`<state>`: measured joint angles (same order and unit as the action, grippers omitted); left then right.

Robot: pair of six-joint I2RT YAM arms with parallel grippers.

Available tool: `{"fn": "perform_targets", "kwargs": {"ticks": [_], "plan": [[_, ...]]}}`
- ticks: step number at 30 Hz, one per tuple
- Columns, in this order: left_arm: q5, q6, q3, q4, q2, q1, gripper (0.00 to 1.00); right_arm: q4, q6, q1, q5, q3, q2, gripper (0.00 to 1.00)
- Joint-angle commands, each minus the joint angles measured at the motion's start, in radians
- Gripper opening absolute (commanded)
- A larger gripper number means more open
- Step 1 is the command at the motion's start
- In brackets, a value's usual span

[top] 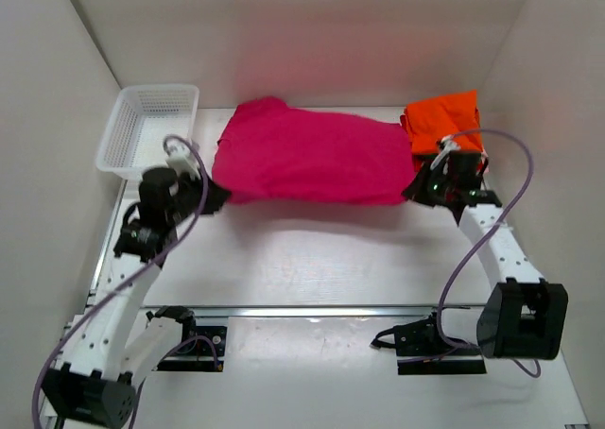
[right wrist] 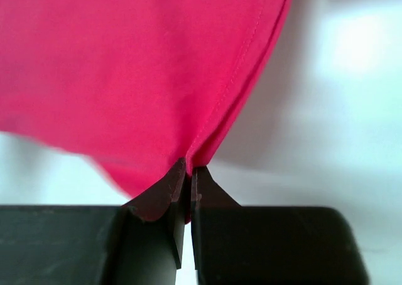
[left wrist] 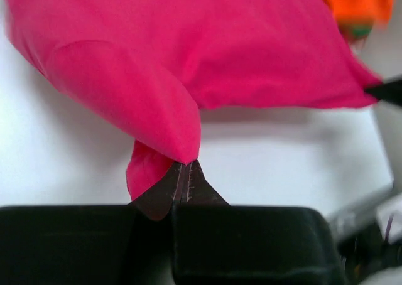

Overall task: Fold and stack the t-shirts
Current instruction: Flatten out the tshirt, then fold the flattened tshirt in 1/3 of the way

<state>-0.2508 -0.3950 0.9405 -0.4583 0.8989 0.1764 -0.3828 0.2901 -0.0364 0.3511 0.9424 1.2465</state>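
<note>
Both arms are working one shirt here. The left gripper (left wrist: 186,172) is pinching shut on one end of the magenta-pink t-shirt (top: 312,155). The right gripper (right wrist: 188,172) is clamping closed on the stitched hem at the other end. So the cloth is hanging stretched between the two sets of jaws and running away beyond them, with a shadow falling on the table (top: 312,259) in front.

I'm reading this as mid-spread. The next move is probably asking both arms to travel together, keeping the tension even, and lay the held edge down flat before letting go.

Just beyond the right jaws an orange t-shirt (top: 444,117) is sitting folded. Beyond the left jaws a white mesh basket (top: 146,127) is standing.

Count: two grippers, one magenta shirt, one orange shirt for sure (whether anything's lying under it, I can't tell) and one basket.
</note>
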Motion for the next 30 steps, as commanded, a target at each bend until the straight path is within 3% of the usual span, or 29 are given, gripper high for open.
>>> {"fn": "perform_targets", "kwargs": {"ticks": [1, 4, 10, 13, 19, 24, 30], "plan": [[0.015, -0.022, -0.169, -0.069, -0.188, 0.064, 0.00, -0.023, 0.075, 0.110, -0.049, -0.144, -0.168, 0.00], [-0.083, -0.039, -0.310, -0.149, -0.268, 0.048, 0.00, -0.102, 0.154, 0.185, -0.141, -0.282, -0.268, 0.00], [-0.079, -0.077, -0.428, -0.236, -0.405, 0.067, 0.00, -0.195, 0.228, 0.204, -0.152, -0.465, -0.387, 0.00], [-0.058, -0.097, -0.428, -0.233, -0.419, 0.058, 0.00, -0.220, 0.233, 0.202, -0.178, -0.426, -0.378, 0.01], [-0.028, -0.102, -0.379, -0.065, -0.283, 0.012, 0.00, -0.166, 0.152, 0.054, -0.078, -0.452, -0.294, 0.00], [-0.007, -0.085, -0.330, 0.075, -0.145, -0.064, 0.00, -0.142, 0.119, 0.038, -0.058, -0.399, -0.233, 0.00], [0.053, -0.039, -0.275, 0.115, -0.057, -0.092, 0.00, -0.094, 0.109, 0.038, -0.026, -0.338, -0.131, 0.00]]}}
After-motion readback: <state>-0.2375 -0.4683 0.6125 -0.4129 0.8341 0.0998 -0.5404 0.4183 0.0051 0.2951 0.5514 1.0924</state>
